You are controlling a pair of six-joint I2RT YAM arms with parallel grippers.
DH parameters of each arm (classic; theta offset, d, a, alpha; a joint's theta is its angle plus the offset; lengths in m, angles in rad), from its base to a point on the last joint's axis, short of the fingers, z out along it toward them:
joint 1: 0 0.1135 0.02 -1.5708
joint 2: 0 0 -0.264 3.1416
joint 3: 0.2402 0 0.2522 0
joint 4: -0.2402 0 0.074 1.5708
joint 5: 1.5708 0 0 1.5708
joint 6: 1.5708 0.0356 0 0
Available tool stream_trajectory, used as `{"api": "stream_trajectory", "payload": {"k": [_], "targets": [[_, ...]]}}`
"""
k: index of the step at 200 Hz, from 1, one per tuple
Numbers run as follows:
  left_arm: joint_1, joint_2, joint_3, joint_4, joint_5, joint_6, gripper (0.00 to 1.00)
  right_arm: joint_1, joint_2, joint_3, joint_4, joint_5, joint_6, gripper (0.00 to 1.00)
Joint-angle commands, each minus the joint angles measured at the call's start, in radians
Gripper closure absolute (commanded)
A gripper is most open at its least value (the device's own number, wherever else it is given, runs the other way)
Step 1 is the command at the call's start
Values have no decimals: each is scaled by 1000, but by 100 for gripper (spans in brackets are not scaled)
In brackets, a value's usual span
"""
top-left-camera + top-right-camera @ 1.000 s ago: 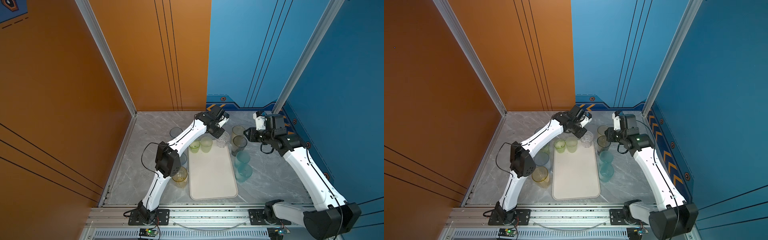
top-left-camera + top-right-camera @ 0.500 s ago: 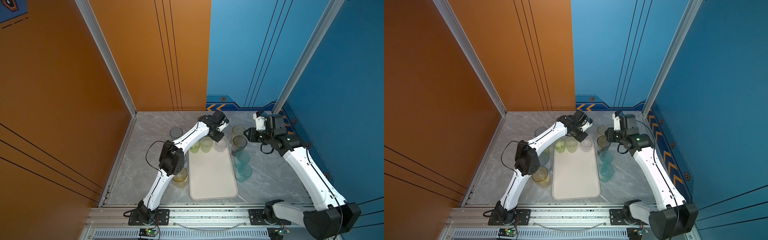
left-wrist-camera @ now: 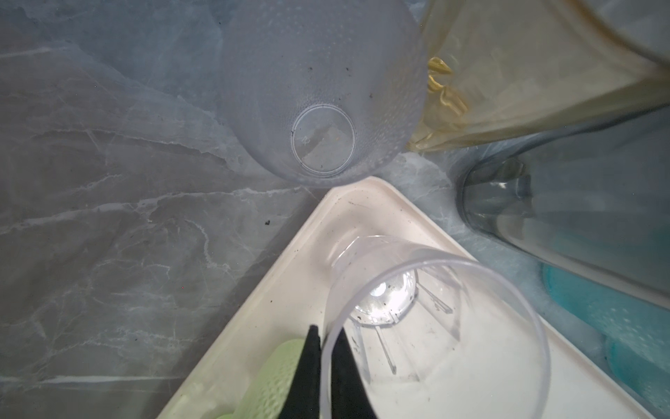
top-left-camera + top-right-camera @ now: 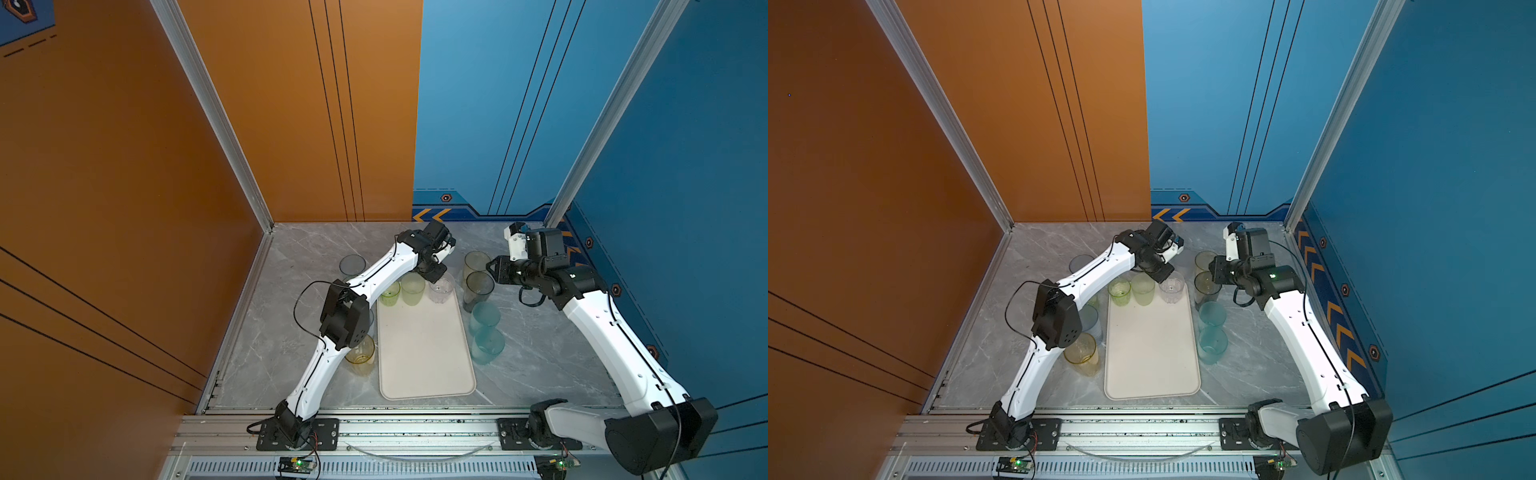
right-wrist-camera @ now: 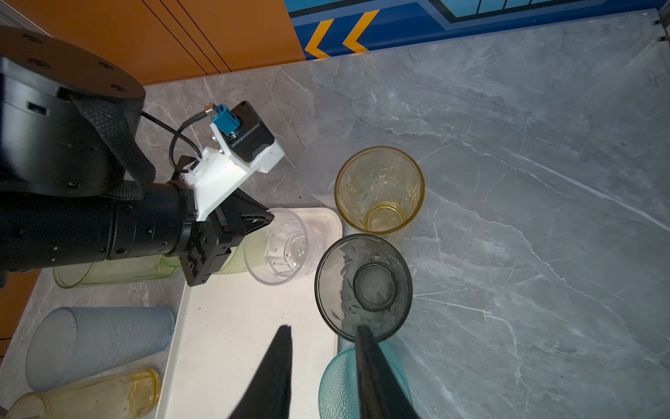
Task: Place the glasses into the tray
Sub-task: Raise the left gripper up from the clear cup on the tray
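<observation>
The cream tray (image 4: 424, 353) lies in mid-table. Two green glasses (image 4: 390, 294) (image 4: 412, 286) stand at its far end. Beside them, in the tray's far right corner, is a clear glass (image 4: 441, 289). My left gripper (image 3: 326, 330) is shut on the rim of that clear glass (image 3: 435, 326), one finger inside and one outside. My right gripper (image 5: 324, 328) hangs open above the tray's right edge. One of its fingers overlaps the near rim of a smoky grey glass (image 5: 364, 286), and nothing is held.
Right of the tray stand an amber glass (image 4: 476, 262), the smoky glass (image 4: 480, 286) and two teal glasses (image 4: 484, 316) (image 4: 488, 345). Left of it are a yellow glass (image 4: 360, 353) and a grey-blue glass (image 4: 352, 264), partly under my left arm. A frosted glass (image 3: 322, 90) stands behind the tray corner.
My left gripper has carried the clear glass down into the tray's far right corner. The right arm has not moved.
</observation>
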Motion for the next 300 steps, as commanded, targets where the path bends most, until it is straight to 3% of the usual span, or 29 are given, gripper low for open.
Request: {"api": "stream_trajectory", "payload": {"k": [1, 49, 133, 225, 270, 300], "targets": [[12, 21, 34, -16, 31, 18, 96, 7, 13, 25, -24, 14, 4, 71], [15, 30, 42, -21, 33, 18, 93, 11, 25, 33, -23, 15, 4, 71], [17, 30, 59, -19, 23, 18, 76, 18, 38, 38, -22, 21, 5, 71], [33, -49, 92, 3, -37, 18, 74, 33, 75, 73, -19, 33, 5, 69], [45, -200, -42, 107, -72, 16, 74, 37, 94, 114, -24, 28, -6, 69], [47, -360, -251, 229, -82, -7, 74, 39, 99, 124, -32, 29, -12, 67]]}}
